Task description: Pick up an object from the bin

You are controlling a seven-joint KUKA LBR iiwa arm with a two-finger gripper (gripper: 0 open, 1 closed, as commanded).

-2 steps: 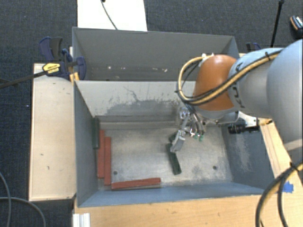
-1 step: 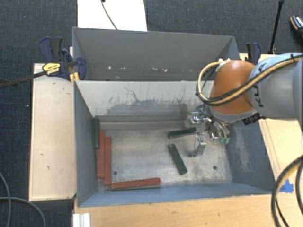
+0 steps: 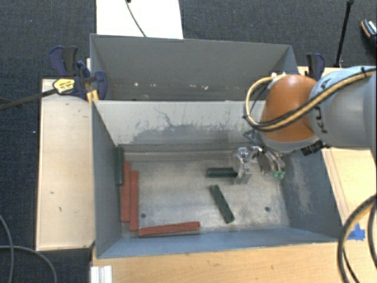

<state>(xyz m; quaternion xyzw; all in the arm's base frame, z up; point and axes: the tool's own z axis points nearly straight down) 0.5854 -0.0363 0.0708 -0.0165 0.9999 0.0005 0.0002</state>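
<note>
The grey metal bin (image 3: 112, 158) takes up the middle of the camera view, its sloping walls running down to a scuffed flat floor. The silver-grey robot arm (image 3: 347, 108) reaches in from the right over the bin's right rim, with a rounded orange cover (image 3: 288, 114) at its wrist and yellowish cables (image 3: 259, 93) looped round that cover. On the floor, a long reddish-brown flat bar (image 3: 169, 229) lies along the front wall, left of centre. A pair of reddish-brown flat bars (image 3: 129, 196) lies side by side along the left wall, their near ends close to the left end of the long bar. An upright-lying dark green strip (image 3: 119, 165) rests against the left wall farther back, just beyond that pair. Well apart from these, toward the right of the floor, a slanted dark green flat bar (image 3: 222, 204) lies with its far end pointing to the back left. Just behind it, a short dark green flat bar (image 3: 220, 173) lies crosswise, and the small metal gripper (image 3: 242, 174) hangs from the wrist at that bar's right end. Whether the gripper touches the bar cannot be told, nor whether the claw stands wide or narrow.
</note>
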